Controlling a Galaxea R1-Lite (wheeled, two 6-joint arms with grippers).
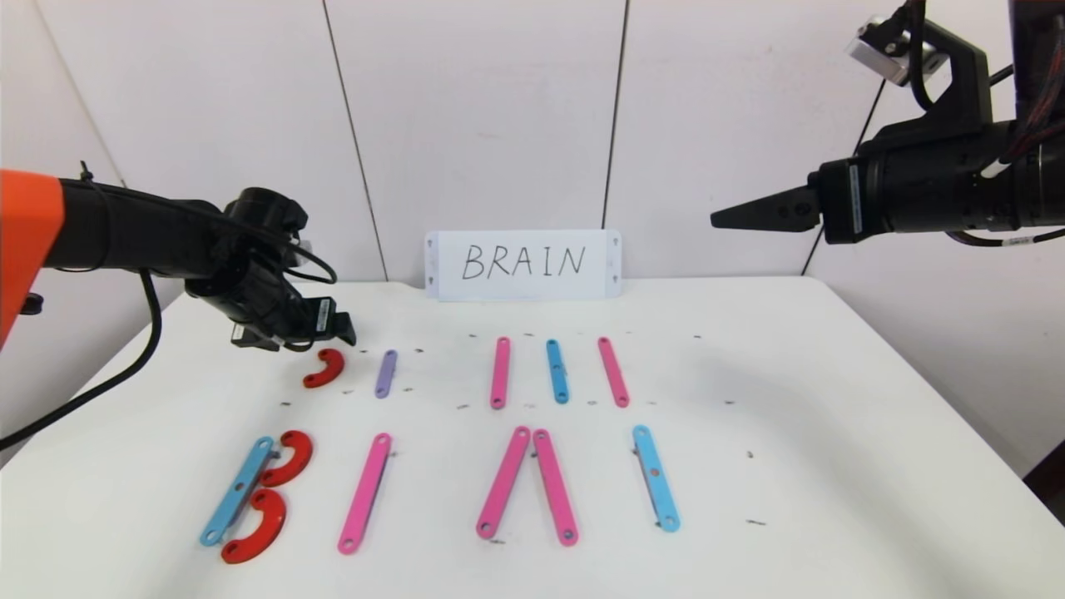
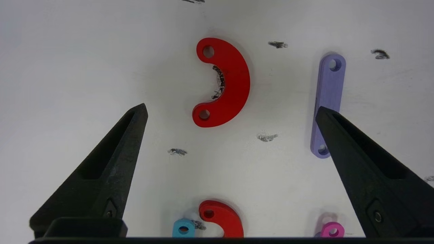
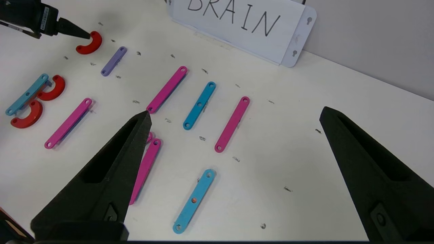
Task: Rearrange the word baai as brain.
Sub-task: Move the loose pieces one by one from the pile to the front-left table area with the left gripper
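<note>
Left gripper (image 2: pixel 230 112) is hovering with jaws spread wide above a red curve (image 1: pixel 324 368) near the table's left edge; nothing is being gripped.

The white table (image 1: pixel 832 399), bearing small dark scuff marks, is standing against a pale panelled wall (image 1: pixel 499 108); a white card (image 1: pixel 523 264) lettered BRAIN is leaning at the far edge. The word pieces are lying flat in two rows. Far row: the red curve, a purple bar (image 1: pixel 385 373) just beside it, then a pink bar (image 1: pixel 499 372), a blue bar (image 1: pixel 557 371) and another pink bar (image 1: pixel 613 371). Near row: a B (image 1: pixel 254 495) of a blue bar with two red curves touching it, a lone pink bar (image 1: pixel 364 492), two pink bars (image 1: pixel 527 486) meeting at their far ends, and a light-blue bar (image 1: pixel 656 477). Right gripper (image 1: pixel 724 220) is hanging high over the table's right side, jaws apart, holding nothing.
</note>
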